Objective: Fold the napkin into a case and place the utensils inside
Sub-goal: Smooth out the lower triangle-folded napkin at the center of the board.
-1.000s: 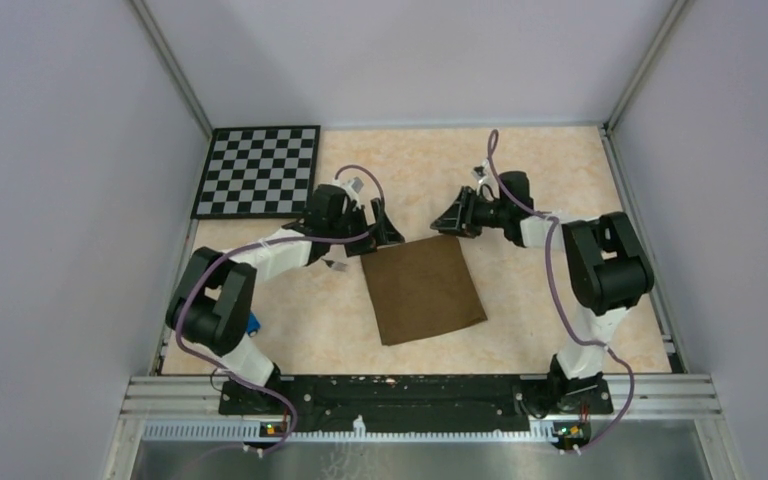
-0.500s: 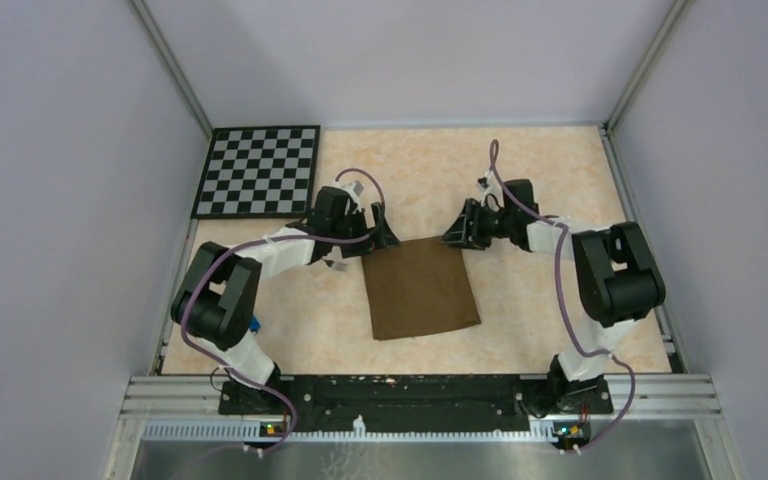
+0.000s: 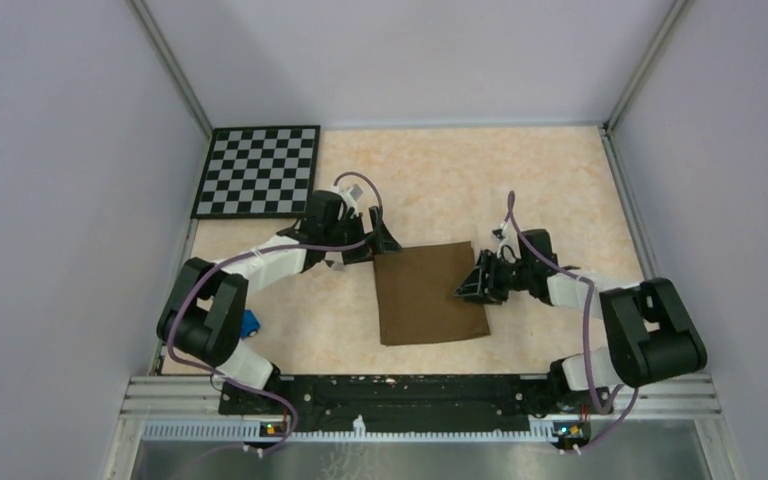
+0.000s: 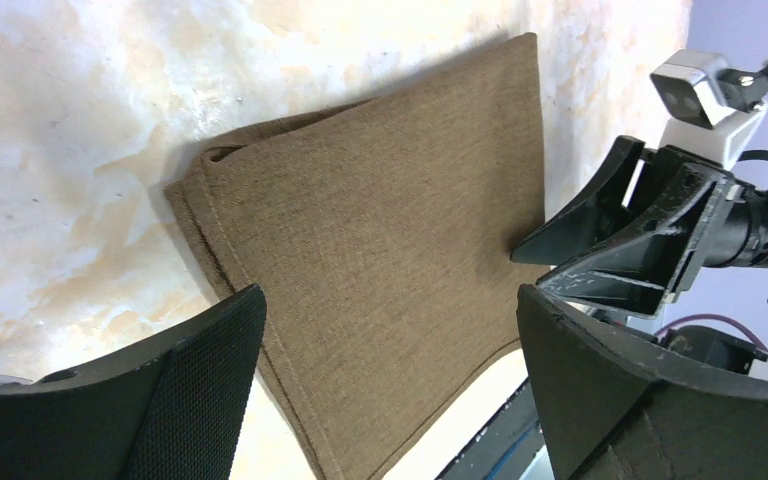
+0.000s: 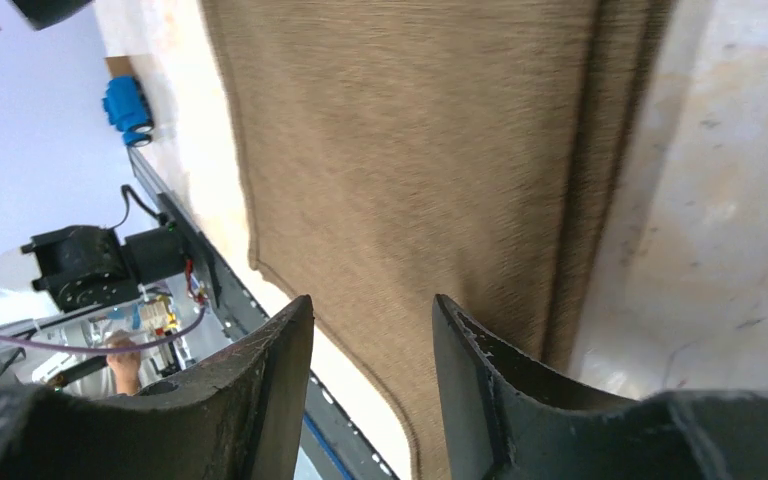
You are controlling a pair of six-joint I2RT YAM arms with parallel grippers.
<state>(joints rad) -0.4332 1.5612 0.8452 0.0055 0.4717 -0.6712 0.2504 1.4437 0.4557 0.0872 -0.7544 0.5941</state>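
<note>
The dark brown napkin (image 3: 428, 292) lies flat mid-table, folded into a broad doubled sheet (image 4: 380, 220); its layered edges show at the corner. A case is not in view, and a metal utensil partly shows left of the napkin. My left gripper (image 3: 384, 241) hovers at the napkin's far-left corner, wide open (image 4: 390, 385) with only cloth beneath. At the cloth's right edge, my right gripper (image 3: 469, 286) stands part-way open (image 5: 372, 385) over the napkin (image 5: 410, 150), with nothing between its fingers. The right gripper (image 4: 615, 240) also shows in the left wrist view.
A black-and-white checkerboard (image 3: 258, 170) lies at the far left. The small blue toy car (image 3: 250, 322) sits by the left arm's base, also seen as the blue car (image 5: 126, 108) in the right wrist view. Walls enclose the table.
The right gripper moved from the napkin's far-right corner down along its right edge toward me. The napkin turned slightly and squared up. The left gripper barely moved.
</note>
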